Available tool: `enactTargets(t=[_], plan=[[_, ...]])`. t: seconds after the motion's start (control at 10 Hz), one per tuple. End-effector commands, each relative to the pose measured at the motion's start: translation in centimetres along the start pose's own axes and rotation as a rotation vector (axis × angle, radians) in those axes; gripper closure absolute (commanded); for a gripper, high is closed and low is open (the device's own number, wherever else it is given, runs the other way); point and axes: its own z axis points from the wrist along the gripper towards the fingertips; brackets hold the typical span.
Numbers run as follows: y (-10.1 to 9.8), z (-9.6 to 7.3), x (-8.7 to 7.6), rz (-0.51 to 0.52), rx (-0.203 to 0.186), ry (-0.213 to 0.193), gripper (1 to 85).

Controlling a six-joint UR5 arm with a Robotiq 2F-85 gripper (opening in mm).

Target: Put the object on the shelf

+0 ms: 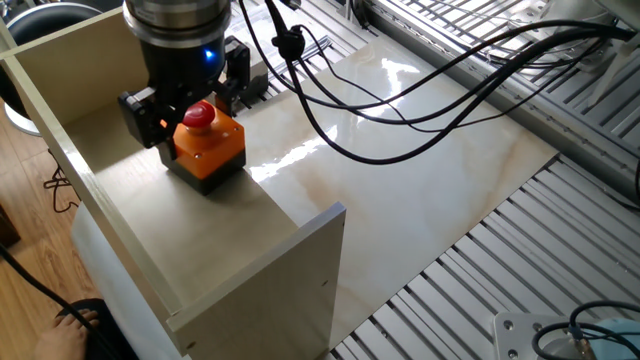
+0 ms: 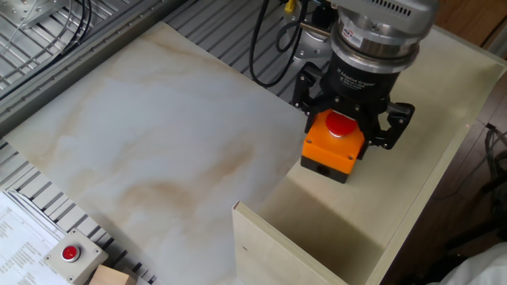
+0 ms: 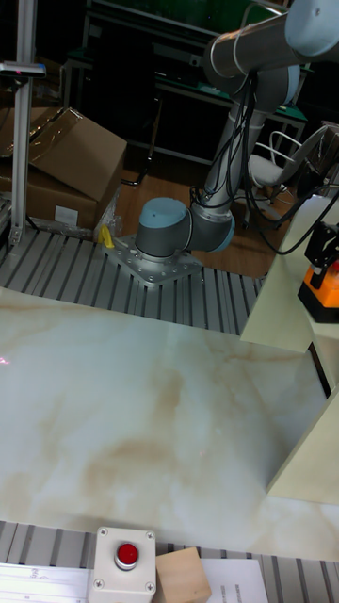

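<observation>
Claw (image 1: 196, 118) pinches the button box (image 1: 208, 148) from two sides, fingers pressed on its orange top. Box sits low over the shelf (image 1: 150, 235) panel, near the far side wall and the panel edge that meets the bench (image 2: 150, 150); contact with panel cannot be told. Panel toward the near upright wall is open. Grey box (image 3: 125, 560) and wooden block (image 3: 184, 575) lie side by side at the bench's other edge.

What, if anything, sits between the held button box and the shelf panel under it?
Nothing visible. The gripper holds the button box over bare shelf panel; whether it already touches is unclear.
</observation>
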Motion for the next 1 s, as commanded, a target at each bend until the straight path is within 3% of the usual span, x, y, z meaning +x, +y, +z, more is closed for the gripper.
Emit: enactTargets(t=[0.0,0.6,0.9], plan=[[0.66,-0.41,0.20,-0.025,-0.026,0.005,27.7],[1.14,-0.44,0.05,-0.029,-0.042,0.000,24.0],[0.85,-0.37,0.08,-0.033,-0.031,0.001,20.7]])
